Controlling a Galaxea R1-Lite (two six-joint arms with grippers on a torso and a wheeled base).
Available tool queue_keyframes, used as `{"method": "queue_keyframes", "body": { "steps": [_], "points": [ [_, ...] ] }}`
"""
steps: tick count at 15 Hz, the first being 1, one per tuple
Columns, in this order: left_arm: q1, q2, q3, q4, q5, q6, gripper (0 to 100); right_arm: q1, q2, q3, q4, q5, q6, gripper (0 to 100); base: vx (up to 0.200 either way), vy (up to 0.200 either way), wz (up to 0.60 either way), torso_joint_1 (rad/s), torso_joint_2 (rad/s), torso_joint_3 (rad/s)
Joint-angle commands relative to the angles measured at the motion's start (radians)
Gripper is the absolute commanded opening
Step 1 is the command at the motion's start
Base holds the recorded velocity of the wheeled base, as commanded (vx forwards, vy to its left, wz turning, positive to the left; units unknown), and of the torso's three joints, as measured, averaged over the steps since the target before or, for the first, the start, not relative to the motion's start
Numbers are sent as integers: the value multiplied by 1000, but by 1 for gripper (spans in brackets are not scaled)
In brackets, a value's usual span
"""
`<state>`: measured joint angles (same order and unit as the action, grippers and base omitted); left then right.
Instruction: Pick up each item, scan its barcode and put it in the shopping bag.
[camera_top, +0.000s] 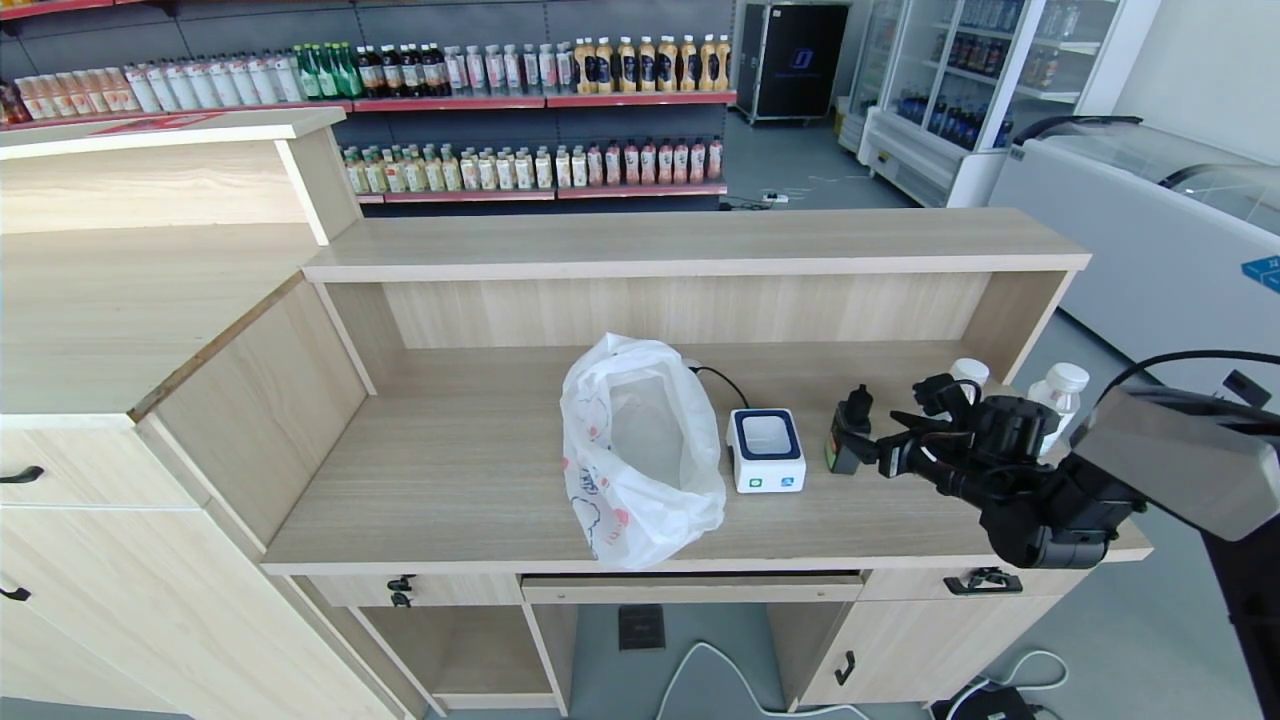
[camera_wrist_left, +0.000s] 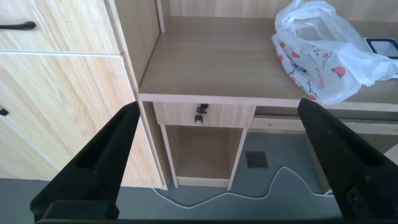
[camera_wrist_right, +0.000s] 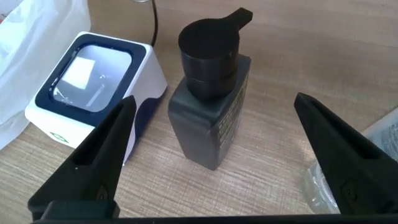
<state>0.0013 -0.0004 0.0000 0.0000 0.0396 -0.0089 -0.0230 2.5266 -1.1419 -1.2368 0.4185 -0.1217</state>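
A black pump bottle (camera_top: 848, 437) (camera_wrist_right: 211, 106) stands upright on the wooden counter (camera_top: 450, 470), just right of the white barcode scanner (camera_top: 765, 450) (camera_wrist_right: 93, 81). My right gripper (camera_top: 900, 425) (camera_wrist_right: 214, 102) is open, one finger on each side of the bottle without touching it. The white plastic shopping bag (camera_top: 640, 460) (camera_wrist_left: 323, 53) sits open left of the scanner. Two clear bottles with white caps (camera_top: 1058, 392) stand behind the right arm. My left gripper (camera_wrist_left: 217, 107) is open and holds nothing; it hangs off the counter, facing the counter's front-left edge.
A raised shelf wall (camera_top: 690, 300) backs the counter, and a taller cabinet (camera_top: 150, 300) stands to its left. Below the front edge is a drawer with a key (camera_wrist_left: 199, 114). Cables lie on the floor (camera_wrist_left: 249, 186). A clear bottle's base (camera_wrist_right: 373, 155) is close to my right finger.
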Motion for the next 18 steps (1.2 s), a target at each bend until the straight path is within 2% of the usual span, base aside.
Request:
{"method": "queue_keyframes", "body": {
  "steps": [1,6,18],
  "points": [
    [0,0,0,0,0,0,100,18,41,-55,3,0,2,100,0,0,0,0,0,0],
    [0,0,0,0,0,0,100,35,84,-108,3,0,53,100,0,0,0,0,0,0],
    [0,0,0,0,0,0,100,35,153,-226,40,-4,54,100,0,0,0,0,0,0]
  ]
}}
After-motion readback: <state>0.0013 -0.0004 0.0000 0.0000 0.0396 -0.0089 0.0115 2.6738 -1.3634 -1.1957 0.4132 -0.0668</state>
